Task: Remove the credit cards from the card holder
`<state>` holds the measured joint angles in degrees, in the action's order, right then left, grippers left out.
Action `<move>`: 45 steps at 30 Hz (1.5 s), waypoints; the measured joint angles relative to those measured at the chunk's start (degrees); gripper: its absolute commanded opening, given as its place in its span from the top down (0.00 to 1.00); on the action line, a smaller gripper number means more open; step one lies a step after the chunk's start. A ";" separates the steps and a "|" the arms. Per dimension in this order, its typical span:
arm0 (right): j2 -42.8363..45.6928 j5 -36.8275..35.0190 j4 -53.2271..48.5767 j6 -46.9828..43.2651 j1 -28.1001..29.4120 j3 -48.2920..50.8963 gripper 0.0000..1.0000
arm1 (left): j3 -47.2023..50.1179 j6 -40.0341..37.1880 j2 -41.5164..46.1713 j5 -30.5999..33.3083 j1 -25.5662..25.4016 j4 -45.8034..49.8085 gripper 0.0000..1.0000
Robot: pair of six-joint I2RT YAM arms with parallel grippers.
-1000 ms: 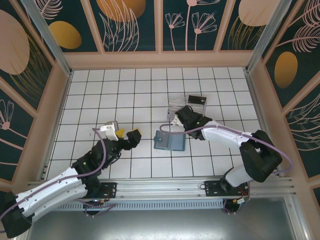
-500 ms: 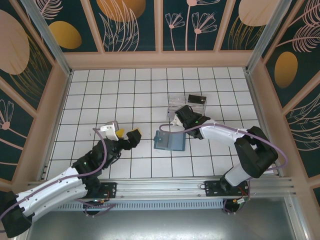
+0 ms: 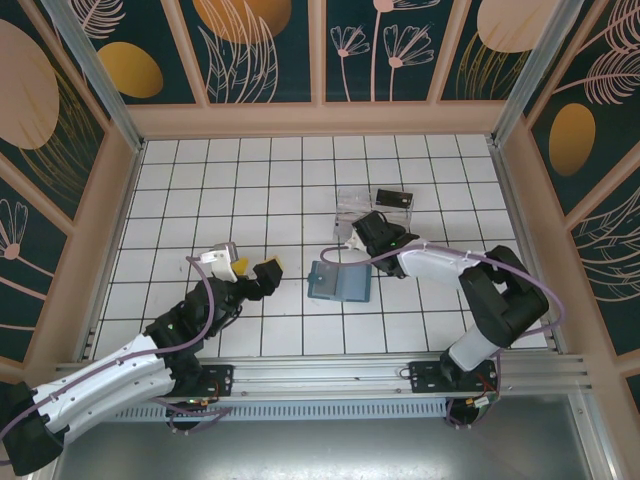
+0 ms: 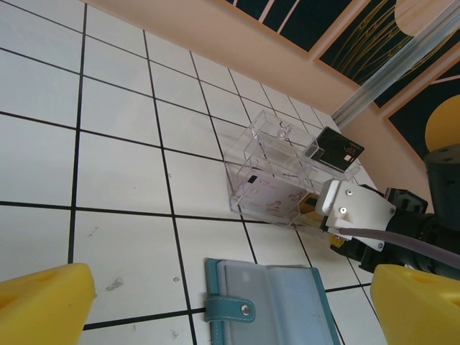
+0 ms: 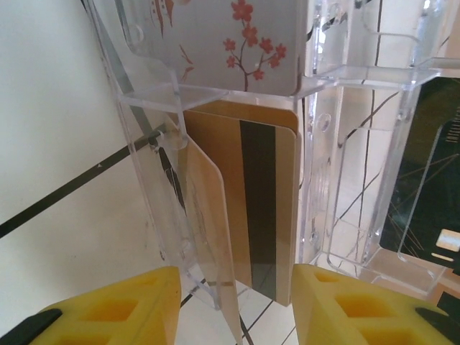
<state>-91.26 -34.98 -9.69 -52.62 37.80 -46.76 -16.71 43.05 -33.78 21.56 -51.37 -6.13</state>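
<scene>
Your left pincer is released, yellow pads wide apart above the worktop. The card holder lies open and flat at its 3 o'clock, near centre. The clear box is at the holder's 12 o'clock. Your right pincer is released at the box, with a gold striped card standing between its pads.
</scene>
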 measured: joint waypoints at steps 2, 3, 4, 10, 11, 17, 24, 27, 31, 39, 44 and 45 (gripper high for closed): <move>-0.90 -0.90 0.48 -0.02 -0.31 -0.37 0.54 | 0.15 0.00 0.04 0.00 0.00 0.02 0.01; -1.16 -1.42 0.76 -0.09 -0.57 -0.61 0.53 | 0.24 0.00 0.04 0.02 0.00 0.02 0.01; -1.31 -2.08 1.20 -0.26 -0.94 -0.90 0.53 | 0.28 0.00 0.04 0.02 0.00 0.11 0.01; -1.38 -5.11 3.89 -1.33 -2.71 -2.58 0.53 | 0.33 0.00 0.11 0.15 0.00 0.39 0.01; -1.38 -5.53 4.17 -1.40 -2.91 -2.71 0.53 | 0.33 0.00 0.15 0.15 0.00 0.37 0.01; -1.16 -6.16 4.94 -1.25 -3.34 -2.71 0.52 | 0.35 0.00 0.15 0.15 0.00 0.37 0.01; 3.80 -6.29 2.45 4.24 -2.75 -3.15 0.54 | 0.48 -0.02 -0.13 0.17 0.00 0.37 0.01; 5.77 -6.16 -2.93 13.09 -0.66 -5.99 0.69 | 0.48 -0.02 -1.36 0.15 0.00 0.35 0.01; 6.99 -1.95 -10.19 30.34 1.01 -11.21 0.76 | 0.20 -0.02 -4.79 -0.15 0.00 0.35 0.01; 19.52 12.83 -11.19 62.36 2.93 -1.27 0.71 | -4.52 0.70 -17.55 -6.08 0.00 -0.92 0.18; 25.79 21.09 -7.58 75.06 2.93 9.07 0.70 | -7.50 2.62 -26.36 -11.58 0.00 -3.13 0.27; 26.84 22.84 -6.25 77.40 2.93 11.67 0.69 | -7.91 3.13 -27.96 -12.55 0.00 -3.52 0.32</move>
<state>-64.42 -12.14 -15.94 24.77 40.73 -35.09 -24.62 46.17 -61.73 9.02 -51.37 -9.65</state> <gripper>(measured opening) 0.294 0.737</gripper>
